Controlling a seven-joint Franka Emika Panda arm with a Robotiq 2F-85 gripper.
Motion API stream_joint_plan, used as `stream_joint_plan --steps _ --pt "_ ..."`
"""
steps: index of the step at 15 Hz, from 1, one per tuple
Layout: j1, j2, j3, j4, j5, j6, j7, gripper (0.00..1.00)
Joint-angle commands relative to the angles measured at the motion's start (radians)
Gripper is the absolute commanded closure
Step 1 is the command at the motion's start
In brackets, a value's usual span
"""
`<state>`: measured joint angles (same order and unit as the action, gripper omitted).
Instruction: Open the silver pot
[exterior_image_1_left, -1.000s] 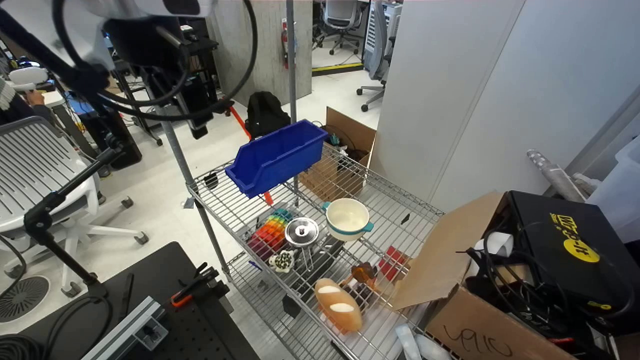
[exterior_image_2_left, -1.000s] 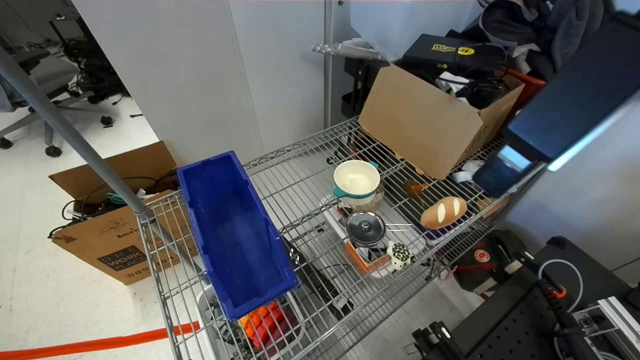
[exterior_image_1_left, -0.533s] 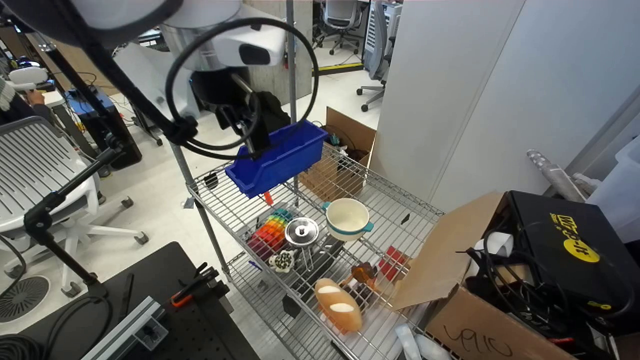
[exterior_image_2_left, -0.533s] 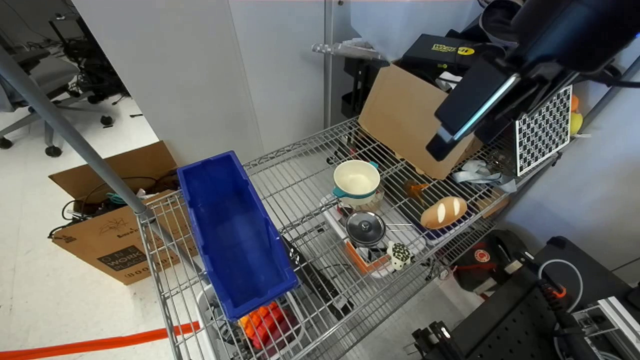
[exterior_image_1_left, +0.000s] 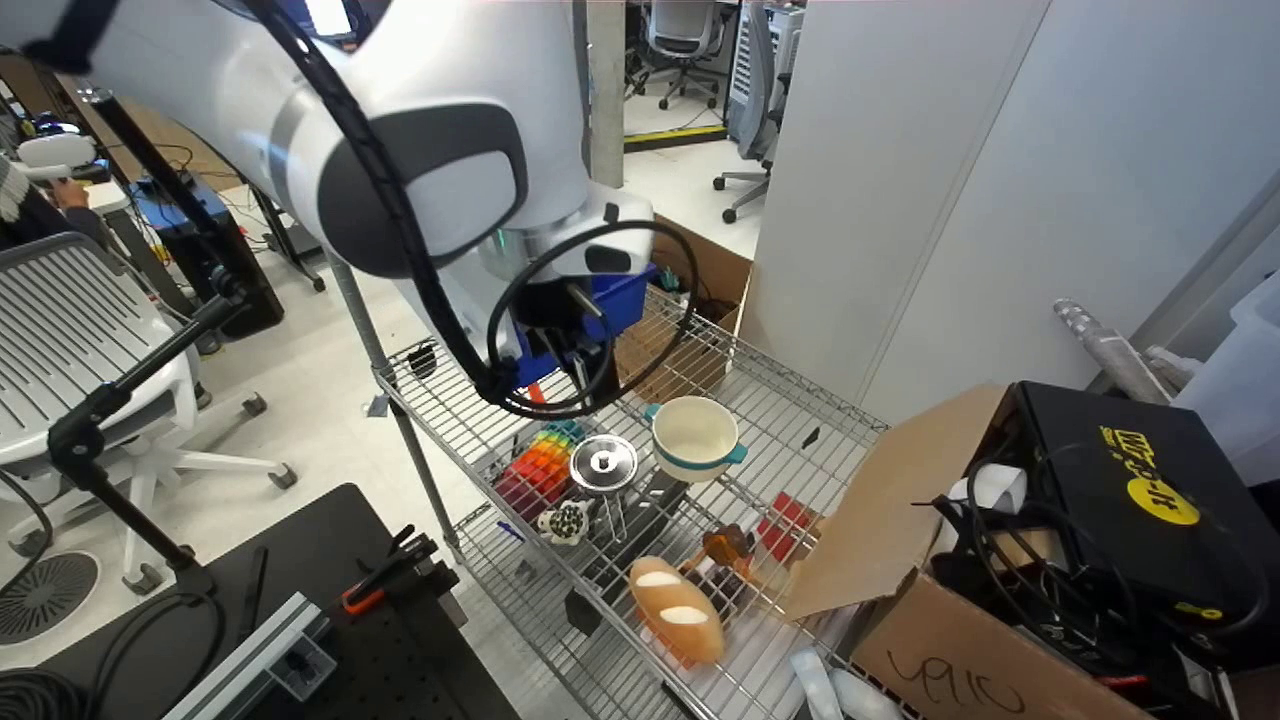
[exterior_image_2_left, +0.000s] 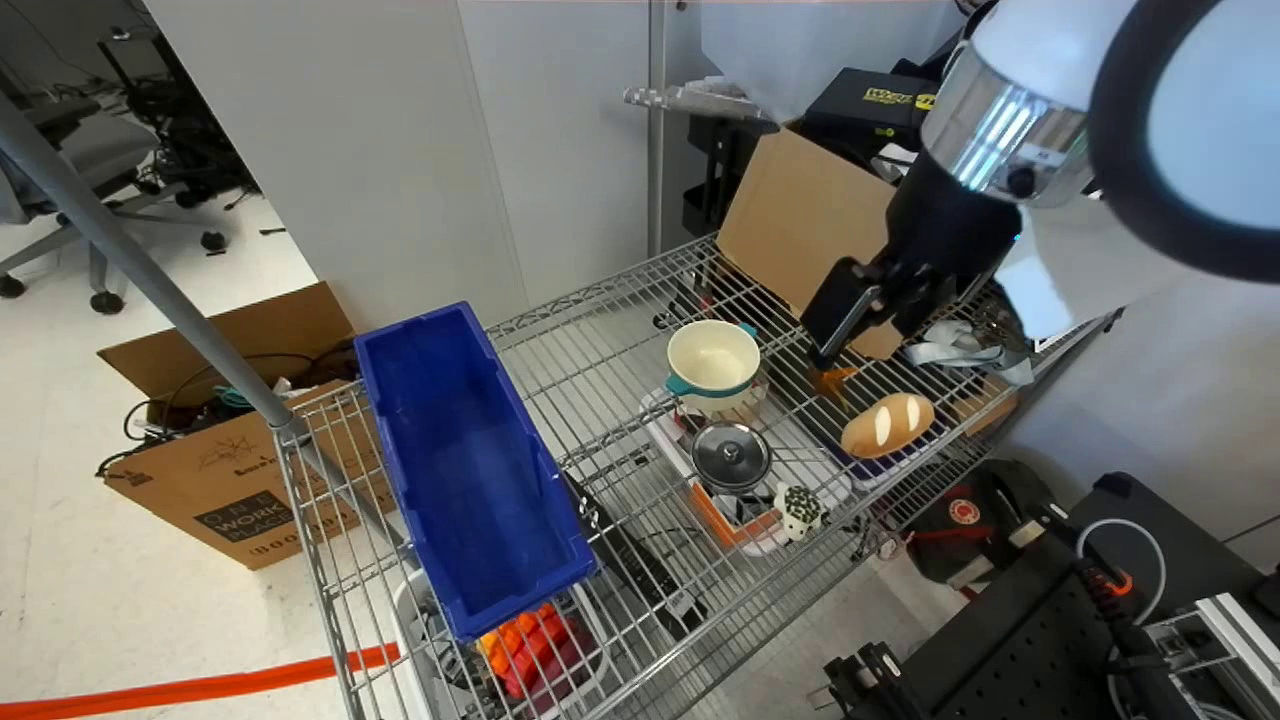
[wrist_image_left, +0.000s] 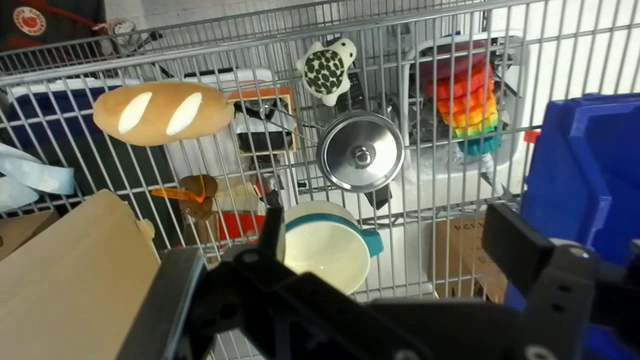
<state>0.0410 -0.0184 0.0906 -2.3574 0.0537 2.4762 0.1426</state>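
The silver pot, round and shiny with a central knob on its lid and a thin wire handle, sits on the wire shelf in both exterior views (exterior_image_1_left: 603, 463) (exterior_image_2_left: 731, 457) and in the wrist view (wrist_image_left: 361, 151). Its lid is on. My gripper (wrist_image_left: 390, 230) is open and empty, its two fingers wide apart. In the wrist view the pot lies ahead of the fingers, above the gap between them. In an exterior view the gripper (exterior_image_2_left: 845, 315) hangs above the shelf, to the right of the cream bowl and apart from the pot.
The cream bowl (wrist_image_left: 325, 250) with teal handles stands beside the pot, partly behind a finger in the wrist view. A toy turtle (wrist_image_left: 325, 70) lies close to the pot. A bread loaf (wrist_image_left: 162, 112), a blue bin (exterior_image_2_left: 470, 470) and a cardboard box (exterior_image_2_left: 810, 230) are also on the shelf.
The arm has swung in over the shelf and come down. The gripper is lower and nearer the pot and bowl. The objects on the shelf have not moved.
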Motion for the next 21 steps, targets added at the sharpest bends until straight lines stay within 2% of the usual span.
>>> stream_joint_plan --steps 1,5,9,15,21 --pt "0.005 0.142 -0.02 0.073 -0.101 0.028 0.082 0.0" --pt "0.031 0.283 -0.041 0.144 -0.156 0.076 0.107 0.0" --pt "0.076 0.412 -0.065 0.244 -0.181 0.066 0.151 0.0" --pt "0.131 0.589 -0.088 0.403 -0.155 0.027 0.162 0.0" --pt "0.161 0.699 -0.1 0.513 -0.144 0.001 0.165 0.0"
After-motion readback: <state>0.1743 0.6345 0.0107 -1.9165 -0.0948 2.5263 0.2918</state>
